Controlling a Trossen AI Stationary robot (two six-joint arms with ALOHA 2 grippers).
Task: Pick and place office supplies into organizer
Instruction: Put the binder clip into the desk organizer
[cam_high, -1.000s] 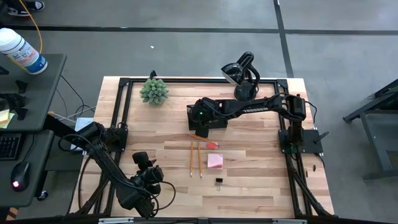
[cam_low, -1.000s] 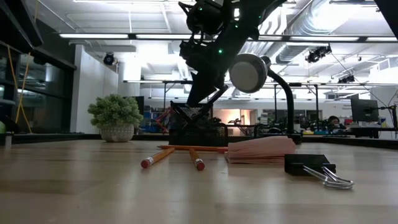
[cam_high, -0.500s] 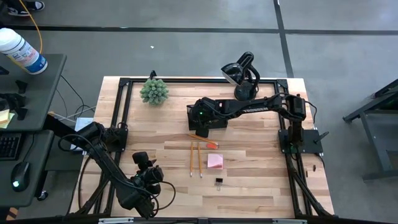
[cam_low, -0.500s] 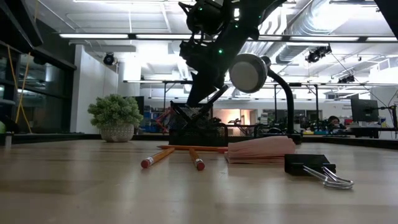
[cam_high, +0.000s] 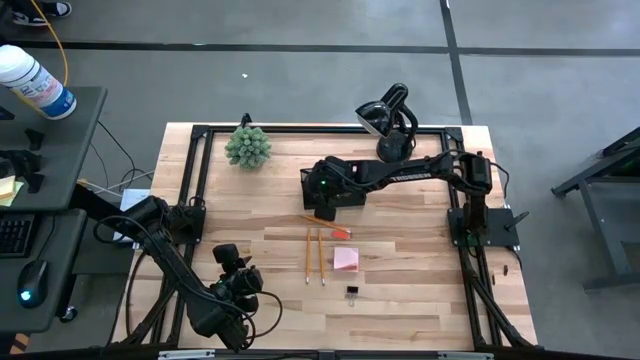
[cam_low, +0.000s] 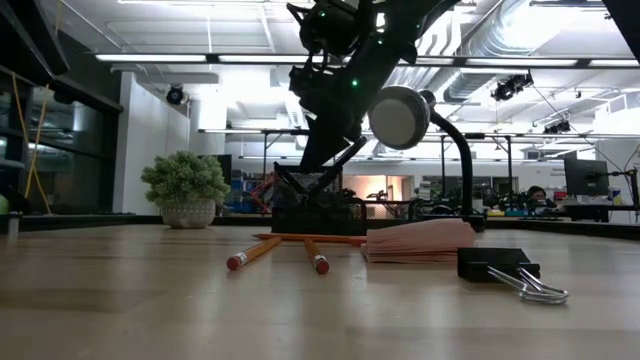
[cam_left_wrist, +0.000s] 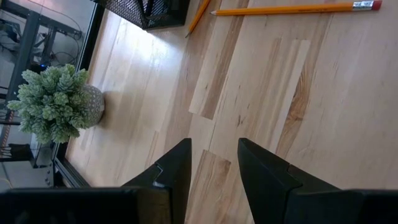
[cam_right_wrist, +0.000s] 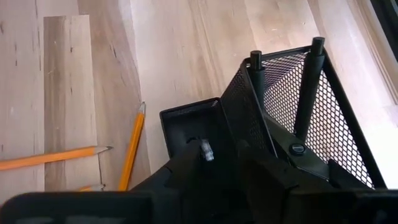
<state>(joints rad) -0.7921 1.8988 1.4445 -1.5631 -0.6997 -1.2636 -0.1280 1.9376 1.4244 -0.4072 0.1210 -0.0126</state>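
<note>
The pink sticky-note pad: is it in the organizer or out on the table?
Out. The pink sticky-note pad lies flat on the table beside two pencils, apart from the black mesh organizer.

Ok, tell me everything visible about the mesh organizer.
The organizer is black wire mesh with solid rims and compartments. It stands upright on the wooden table behind the pencils, beside the lamp. Two black pens lean inside one compartment. The right tool hovers just above its rim; contact is unclear.
</note>
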